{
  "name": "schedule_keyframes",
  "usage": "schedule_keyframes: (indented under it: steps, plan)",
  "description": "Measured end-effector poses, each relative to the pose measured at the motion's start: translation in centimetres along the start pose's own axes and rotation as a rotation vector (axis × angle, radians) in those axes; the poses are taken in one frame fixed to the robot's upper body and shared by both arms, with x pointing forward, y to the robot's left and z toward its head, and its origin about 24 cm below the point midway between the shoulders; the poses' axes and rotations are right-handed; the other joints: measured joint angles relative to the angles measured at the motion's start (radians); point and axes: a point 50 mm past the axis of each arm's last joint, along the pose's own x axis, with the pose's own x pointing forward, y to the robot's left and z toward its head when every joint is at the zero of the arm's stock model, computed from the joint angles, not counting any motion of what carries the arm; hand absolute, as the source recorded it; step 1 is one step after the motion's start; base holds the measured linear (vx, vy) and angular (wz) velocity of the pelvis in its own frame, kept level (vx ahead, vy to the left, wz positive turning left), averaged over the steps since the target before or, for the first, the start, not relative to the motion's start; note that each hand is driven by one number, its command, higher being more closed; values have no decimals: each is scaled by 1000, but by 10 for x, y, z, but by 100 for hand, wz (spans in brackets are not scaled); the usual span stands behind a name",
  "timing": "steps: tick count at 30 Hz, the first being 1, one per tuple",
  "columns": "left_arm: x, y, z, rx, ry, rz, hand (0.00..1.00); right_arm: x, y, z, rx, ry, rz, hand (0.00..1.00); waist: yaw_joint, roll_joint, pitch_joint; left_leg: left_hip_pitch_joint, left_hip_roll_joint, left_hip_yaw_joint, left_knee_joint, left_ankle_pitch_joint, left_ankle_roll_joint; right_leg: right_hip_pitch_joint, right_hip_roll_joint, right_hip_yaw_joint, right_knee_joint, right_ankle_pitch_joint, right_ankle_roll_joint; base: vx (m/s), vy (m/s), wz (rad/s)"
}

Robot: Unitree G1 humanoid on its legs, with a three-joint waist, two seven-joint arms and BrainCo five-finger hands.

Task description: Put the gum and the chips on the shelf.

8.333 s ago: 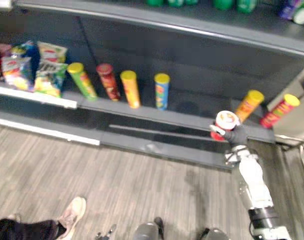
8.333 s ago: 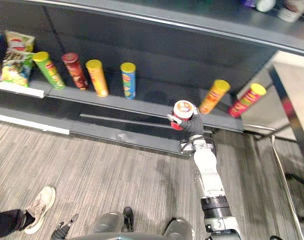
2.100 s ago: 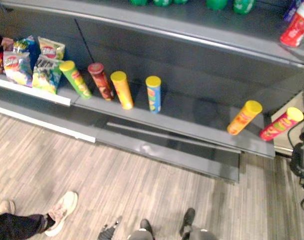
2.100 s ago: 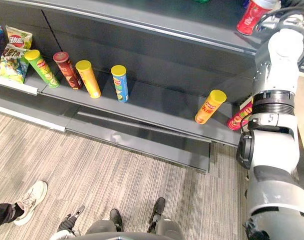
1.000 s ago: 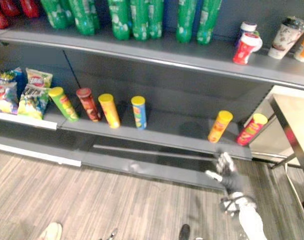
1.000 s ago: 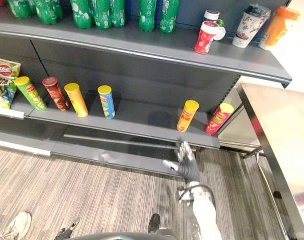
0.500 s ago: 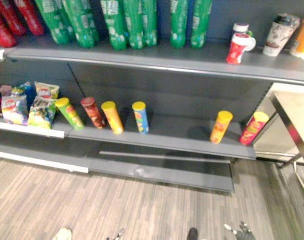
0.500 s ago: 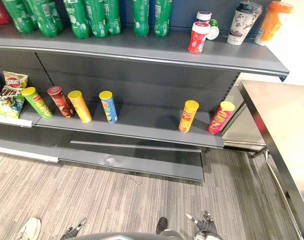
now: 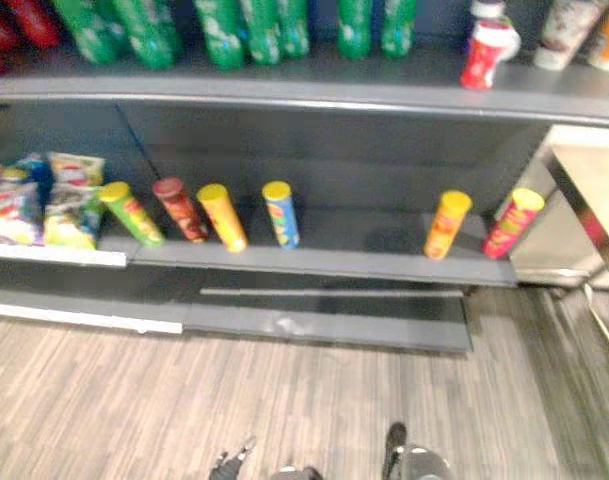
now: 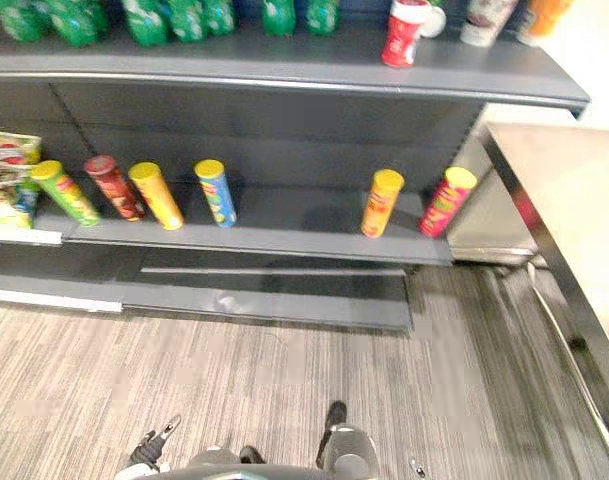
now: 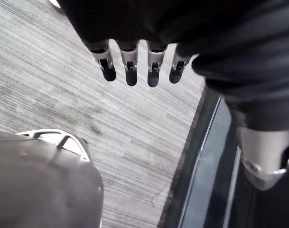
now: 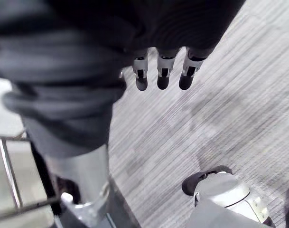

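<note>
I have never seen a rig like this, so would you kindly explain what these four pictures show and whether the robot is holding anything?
This is a humanoid robot facing a shelf unit. Two pictures come from the twin camera on its head, looking down; the other two come from cameras on its wrists. On the lower shelf stand six chip tubes, with snack bags to their left; green bottles and a red canister stand on the upper shelf. The left robot hand and the right robot hand hang over the floor with straight fingers, holding nothing.
</note>
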Motion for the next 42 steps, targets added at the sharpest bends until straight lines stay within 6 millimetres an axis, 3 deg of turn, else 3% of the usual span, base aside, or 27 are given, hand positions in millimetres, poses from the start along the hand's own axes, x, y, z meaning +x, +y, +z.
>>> schedule_keyframes:
  steps: [2,5,8,11,14,16,20,22,27,30,31,32,33,34,35,38,42]
  plan:
    - [1,0,3,-18,-13,4,0,-1,6,-6,10,25,2,0,4,-10,16,10,13,81,-36,9,-13,3,-76,-132,155,-55,-67,-174,192,-132]
    - [1,4,4,-20,-16,10,0,1,22,-2,-13,20,39,0,4,-36,15,36,16,233,-68,23,-25,68,-155,-208,248,-119,-38,-62,89,-178]
    - [3,1,14,-20,-48,-7,0,4,50,10,-39,6,109,0,5,-56,8,39,14,384,-57,31,-13,175,-205,-259,179,-111,-16,17,-60,-139]
    - [3,-1,15,-20,-52,-14,0,4,88,33,-91,-60,219,0,7,-52,10,39,63,504,-4,31,-13,193,-167,-335,33,-116,3,22,-184,-120]
    - [2,-5,10,-24,-36,-20,0,5,96,46,-143,-105,252,0,9,-40,10,60,116,574,30,44,-34,191,-107,-341,-35,-129,22,24,-274,-82]
    - [0,-10,6,-33,-21,-28,0,6,93,51,-165,-122,247,0,9,-42,9,67,138,600,46,56,-53,194,-72,-331,-74,-144,39,-4,-205,-49]
    - [0,-16,5,-20,-16,-44,0,11,68,54,-198,-126,191,0,0,-19,3,73,168,618,46,91,-63,191,-37,-319,-82,-169,22,-25,-143,-17]
    - [0,-15,5,-21,-16,-39,0,12,55,46,-179,-99,154,0,-11,-20,4,86,184,613,67,97,-62,187,-55,-322,-14,-218,22,-21,-112,8]
    - [1,-8,4,-65,-9,-2,0,10,56,38,-152,-78,152,0,-44,-21,6,89,240,598,154,96,-64,141,-97,-311,144,-318,6,-32,-119,-6]
    - [0,-6,3,-103,0,12,0,7,55,28,-113,-52,146,0,-46,-16,11,129,351,603,316,98,-63,140,-66,-258,184,-394,-14,28,-182,-67]
    - [0,-5,1,-122,3,18,0,7,51,24,-112,-44,138,0,-45,-7,13,145,408,574,392,113,-52,138,-42,-214,204,-417,-28,57,-213,-102]
    - [-1,-3,2,-155,-7,23,0,6,46,20,-107,-35,127,0,-43,-7,15,133,445,468,451,156,1,140,-15,-166,211,-434,-44,35,-183,-111]
    - [-1,-2,3,-171,-17,26,0,6,44,18,-107,-31,123,0,-39,-14,18,101,453,387,479,187,11,145,-2,-137,206,-440,-48,39,-198,-122]
    - [-1,-2,5,-182,-27,20,0,6,42,19,-98,-36,116,0,-35,-22,21,34,428,191,510,163,-47,141,18,-84,190,-449,-44,46,-184,-127]
    - [-1,-5,6,-174,-33,3,0,7,39,23,-89,-47,105,0,-39,-19,23,-27,371,36,519,113,-99,142,37,-36,159,-444,-45,59,-156,-123]
    - [-2,-10,7,-168,-49,-24,0,10,26,26,-93,-42,69,0,-21,-21,24,-109,228,-158,427,80,-126,179,84,57,75,-400,-50,87,-119,-118]
    - [-3,-11,7,-165,-57,-40,0,12,20,33,-65,-52,42,0,-15,-27,27,-143,124,-285,129,105,-189,197,109,164,48,-379,-57,181,-1,-98]
